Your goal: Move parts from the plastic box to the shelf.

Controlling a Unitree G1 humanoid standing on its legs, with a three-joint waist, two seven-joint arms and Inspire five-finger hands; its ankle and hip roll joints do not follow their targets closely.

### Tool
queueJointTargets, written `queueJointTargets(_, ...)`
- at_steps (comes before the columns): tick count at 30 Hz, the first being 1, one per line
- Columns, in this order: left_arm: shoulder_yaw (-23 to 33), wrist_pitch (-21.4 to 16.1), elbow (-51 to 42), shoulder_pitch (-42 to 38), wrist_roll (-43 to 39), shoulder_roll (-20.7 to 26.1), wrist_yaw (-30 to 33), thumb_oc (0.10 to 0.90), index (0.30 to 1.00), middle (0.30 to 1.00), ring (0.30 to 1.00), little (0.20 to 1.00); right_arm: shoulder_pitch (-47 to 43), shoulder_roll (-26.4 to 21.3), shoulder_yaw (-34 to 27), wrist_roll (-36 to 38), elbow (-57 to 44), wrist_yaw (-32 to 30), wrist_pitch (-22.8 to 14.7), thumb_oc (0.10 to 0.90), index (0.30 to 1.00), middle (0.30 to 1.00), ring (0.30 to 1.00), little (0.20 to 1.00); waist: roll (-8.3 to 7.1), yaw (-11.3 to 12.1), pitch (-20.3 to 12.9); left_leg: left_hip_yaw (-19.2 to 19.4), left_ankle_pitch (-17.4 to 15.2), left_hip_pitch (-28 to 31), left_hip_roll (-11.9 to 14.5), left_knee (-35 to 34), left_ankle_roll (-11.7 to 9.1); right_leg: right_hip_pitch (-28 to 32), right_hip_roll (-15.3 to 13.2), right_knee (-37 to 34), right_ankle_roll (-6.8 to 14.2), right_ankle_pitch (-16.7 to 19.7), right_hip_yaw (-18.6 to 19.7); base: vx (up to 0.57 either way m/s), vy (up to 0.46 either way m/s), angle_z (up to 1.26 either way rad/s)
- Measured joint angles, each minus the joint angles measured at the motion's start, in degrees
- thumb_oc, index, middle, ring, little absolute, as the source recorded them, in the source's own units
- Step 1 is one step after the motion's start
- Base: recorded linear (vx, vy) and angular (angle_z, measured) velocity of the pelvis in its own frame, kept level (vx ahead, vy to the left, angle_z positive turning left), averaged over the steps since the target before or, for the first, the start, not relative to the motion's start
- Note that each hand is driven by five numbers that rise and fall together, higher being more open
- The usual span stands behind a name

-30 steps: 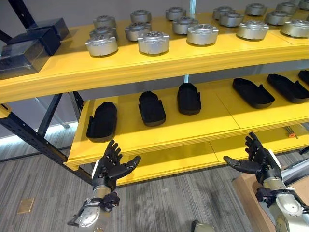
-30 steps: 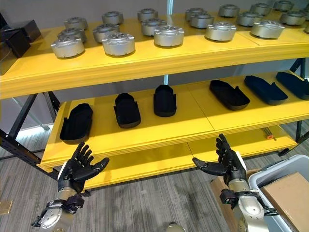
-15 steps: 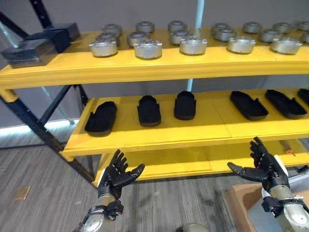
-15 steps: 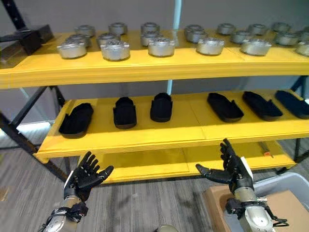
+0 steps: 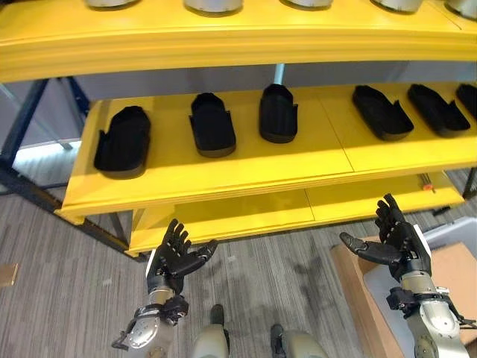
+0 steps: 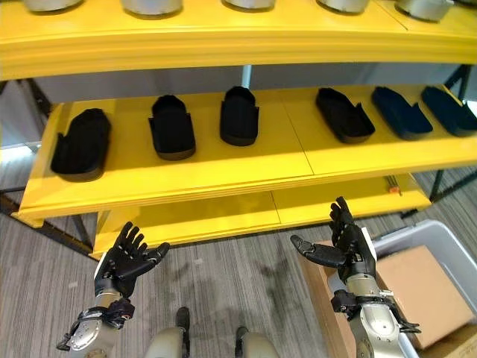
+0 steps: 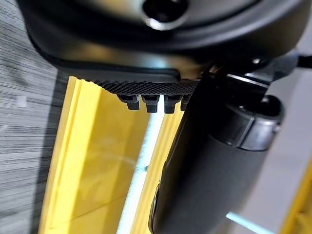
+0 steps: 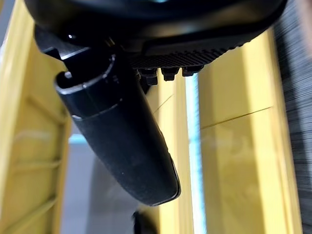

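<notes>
Yellow shelf [image 5: 223, 179] stands ahead of both hands, its boards stacked in tiers. Left hand [image 5: 173, 257] is raised low in front of the bottom board, palm facing inward, fingers spread and relaxed, holding nothing. Right hand [image 6: 344, 250] is raised the same way on the other side, fingers straight, thumb out toward the left hand, also holding nothing. Both hands hang over grey floor [image 5: 67, 283], well apart from each other and clear of the shelf edge.

Black parts [image 5: 212, 123] lie in a row on the middle board, above and beyond both hands: three ahead of the left hand, three more ahead of and past the right hand. Silver round parts [image 6: 153, 6] sit on the top board, just their lower edges showing.

Grey plastic box [image 6: 417, 239] is just beside and behind the right hand, on its outer side, with a brown cardboard piece [image 6: 417, 287] lying in it. No part can be made out inside the box. A brown cardboard edge [image 5: 354, 291] runs under the right wrist.
</notes>
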Motion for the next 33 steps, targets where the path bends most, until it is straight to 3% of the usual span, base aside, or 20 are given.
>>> queueJointTargets(5, 0.99, -0.60, -0.13, -1.48, 0.03, 0.02, 1.65, 0.900, 1.000, 1.000, 1.000, 1.000, -0.82, 0.00, 1.35, 0.01, -0.01, -0.86, 0.48, 0.900, 1.000, 1.000, 1.000, 1.000, 0.72, 0.32, -0.15, 0.52, -0.62, -0.55, -1.80, -0.32, 1.34, 1.29, -1.91, -4.67, 2.12, 1.89, -0.12, 0.08, -0.017, 0.01)
queueJointTargets(19, 0.57, -1.14, -0.12, -1.78, 0.25, -0.08, 3.08, 0.900, 1.000, 1.000, 1.000, 1.000, -5.66, -0.11, 2.81, 0.03, -0.16, -1.75, 0.45, 0.900, 1.000, 1.000, 1.000, 1.000, 0.31, 0.59, -0.16, -1.41, -1.28, -0.58, -2.48, -0.64, 2.30, 3.10, -2.12, -6.85, 2.61, 1.84, -2.00, 0.10, 0.010, 0.07)
queueJointTargets(23, -0.17, -1.18, -0.11, -2.79, 0.63, 0.16, 3.10, 0.900, 1.000, 1.000, 1.000, 1.000, -5.44, 0.08, 2.96, 0.01, -1.77, -1.83, 0.32, 0.900, 1.000, 1.000, 1.000, 1.000, -0.57, 0.41, -0.44, -1.75, -1.65, -1.22, -4.72, -0.22, 3.35, 0.50, -4.09, -1.41, 3.91, -0.08, -2.14, 0.05, 0.123, 0.12)
queueJointTargets(24, -0.18, -1.34, 0.32, -3.90, 0.66, 1.02, 3.20, 0.900, 1.000, 1.000, 1.000, 1.000, -5.73, 0.46, 3.46, -0.05, -2.02, -1.78, 0.26, 0.900, 1.000, 1.000, 1.000, 1.000, -1.10, 0.10, -0.20, -1.59, -2.66, -2.21, -5.71, 0.55, 4.25, -3.11, -4.08, 4.30, 4.27, 0.63, -1.51, 0.04, 0.161, -0.02)
queueJointTargets(26, -0.35, -1.21, 1.11, -4.06, 0.74, 2.90, 3.27, 0.900, 1.000, 1.000, 1.000, 1.000, -6.92, 0.90, 5.12, -0.07, -1.98, -2.23, 0.25, 0.900, 1.000, 1.000, 1.000, 1.000, -1.43, -1.07, 0.04, -1.93, -2.41, -2.37, -5.34, 1.05, 4.33, -8.37, -4.00, 14.04, 5.09, 2.63, 0.49, 0.08, 0.040, 0.10)
queueJointTargets(27, -0.29, -1.16, 0.94, -3.98, 0.76, 3.72, 3.28, 0.900, 1.000, 1.000, 1.000, 1.000, -6.21, 1.63, 6.08, -0.12, -1.93, -2.24, 0.26, 0.900, 1.000, 1.000, 1.000, 1.000, -1.33, -1.77, 0.03, -2.78, -2.52, -1.54, -4.53, 0.86, 4.77, -8.73, -3.96, 15.60, 4.92, 4.29, 0.74, 0.21, -0.046, 0.04)
queueJointTargets(28, -0.29, -1.34, 0.67, -3.58, 0.75, 4.41, 3.32, 0.900, 1.000, 1.000, 1.000, 1.000, -5.41, 1.83, 6.71, -0.41, -2.07, -2.09, 0.18, 0.900, 1.000, 1.000, 1.000, 1.000, -1.04, -1.51, 0.30, -2.85, -3.06, -1.04, -3.95, 0.72, 5.03, -7.64, -3.98, 11.97, 3.63, 3.54, -0.04, 0.17, -0.050, -0.09)
queueJointTargets(30, 0.14, -1.55, 1.02, -4.35, 0.72, 4.44, 3.64, 0.900, 1.000, 1.000, 1.000, 1.000, -6.03, 1.94, 7.02, -0.76, -1.97, -2.19, -0.11, 0.900, 1.000, 1.000, 1.000, 1.000, -1.27, -1.37, 0.51, -3.07, -2.48, -1.16, -3.65, 0.02, 4.98, -7.57, -4.19, 3.72, 2.81, 2.34, 2.10, 0.10, -0.085, -0.13)
queueJointTargets(31, 0.25, -1.53, 1.73, -4.99, 0.70, 4.51, 3.71, 0.900, 1.000, 1.000, 1.000, 1.000, -6.27, 1.83, 6.99, -0.80, -2.02, -2.20, -0.17, 0.900, 1.000, 1.000, 1.000, 1.000, -0.75, -1.63, 0.97, -3.30, -2.14, -1.11, -3.63, -0.23, 4.71, -7.59, -4.68, 0.36, 2.94, 2.55, 3.06, 0.07, -0.182, 0.17)
queueJointTargets(33, -0.33, -1.55, 2.97, -5.94, 0.71, 4.31, 3.62, 0.900, 1.000, 1.000, 1.000, 1.000, -6.12, 1.31, 6.92, -1.85, -2.02, -2.29, -0.18, 0.900, 1.000, 1.000, 1.000, 1.000, 0.20, -2.55, 2.68, -4.00, -2.06, 0.19, -4.00, 0.28, 3.72, -4.92, -8.67, -10.63, 4.57, 6.64, 2.94, 0.10, -0.285, 0.30)
